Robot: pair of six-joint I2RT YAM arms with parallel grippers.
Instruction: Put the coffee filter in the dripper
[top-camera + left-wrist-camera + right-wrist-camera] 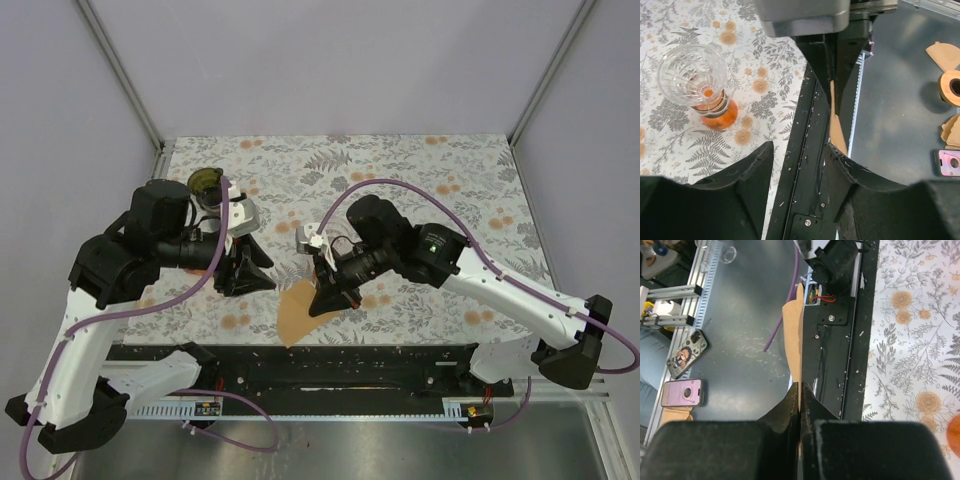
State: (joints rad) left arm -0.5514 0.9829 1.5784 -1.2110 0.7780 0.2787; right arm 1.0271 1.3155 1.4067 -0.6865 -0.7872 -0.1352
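Currently gripping the flat brown paper coffee filter (296, 314), placement still to do.
From above, holds it in the right jaws at the near edge of the floral tabletop (420, 170), left jaws just beside. Left wrist shows left jaws spread wide and empty, perhaps to help open the paper, plus the clear ribbed glass dripper (692, 75) upright, mouth up. Right wrist shows right jaws shut flat on the filter's edge, suiting thin paper.

Right gripper (799, 387) tightly closed (left gripper (797, 150) spread)
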